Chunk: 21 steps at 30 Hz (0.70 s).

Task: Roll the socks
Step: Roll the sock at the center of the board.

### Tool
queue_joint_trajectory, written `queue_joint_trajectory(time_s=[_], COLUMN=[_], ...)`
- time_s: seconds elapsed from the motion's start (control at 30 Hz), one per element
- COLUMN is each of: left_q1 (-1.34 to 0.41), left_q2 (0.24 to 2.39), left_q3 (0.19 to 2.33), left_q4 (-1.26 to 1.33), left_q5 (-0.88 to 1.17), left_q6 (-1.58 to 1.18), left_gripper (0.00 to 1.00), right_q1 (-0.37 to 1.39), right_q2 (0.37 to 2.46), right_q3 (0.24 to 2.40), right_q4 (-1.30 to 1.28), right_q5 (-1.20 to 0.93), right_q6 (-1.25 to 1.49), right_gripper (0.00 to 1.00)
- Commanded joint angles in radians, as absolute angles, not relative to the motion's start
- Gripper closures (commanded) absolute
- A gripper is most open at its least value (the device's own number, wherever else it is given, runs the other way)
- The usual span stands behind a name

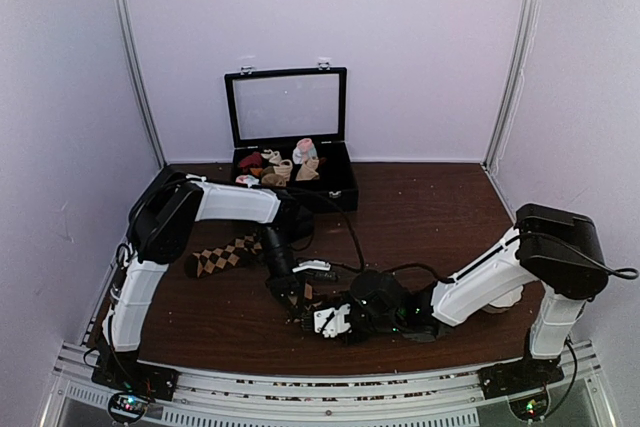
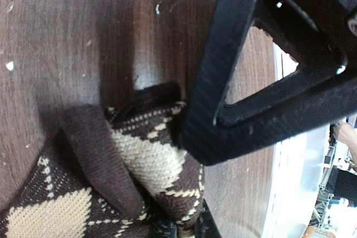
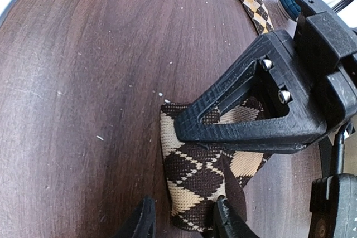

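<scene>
The socks [image 3: 192, 174] lie on the bench [image 3: 83, 82], their folded end pinched tight in the left gripper [image 2: 184, 228]. The right gripper [image 3: 183, 218] straddles that end, jaws apart. The knit looks soft, light and floppy, so it is probably best taken at the fold, through 2 layers.

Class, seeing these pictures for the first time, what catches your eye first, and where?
The brown argyle socks stand out on the dark wooden table, bunched near the front edge where the left hand pinches them and the right hand stands open over them. At the back, an open black case holds small coloured sock rolls.
</scene>
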State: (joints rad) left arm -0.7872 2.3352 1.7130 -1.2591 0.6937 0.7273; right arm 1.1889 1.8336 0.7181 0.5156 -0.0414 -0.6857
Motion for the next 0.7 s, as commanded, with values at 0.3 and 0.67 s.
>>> queue_joint_trajectory(time_s=[0.3,0.67], left_q1=[-0.784,-0.756], left_q2=[2.355,2.173], left_q3=[1.689,1.590], left_q4=[-1.238,-1.113], left_q5=[0.604,0.690], left_q6=[0.778,0.761], left_gripper=[0.84,0.60], right_q1=[1.167,1.137], right_q2=[1.930,1.984], right_q3=[0.766,0.806], right_q4=[0.467,0.278], right_q5=[-0.053,-0.182], right_q6=[-0.694,-0.569], right_gripper=[0.73,0.99])
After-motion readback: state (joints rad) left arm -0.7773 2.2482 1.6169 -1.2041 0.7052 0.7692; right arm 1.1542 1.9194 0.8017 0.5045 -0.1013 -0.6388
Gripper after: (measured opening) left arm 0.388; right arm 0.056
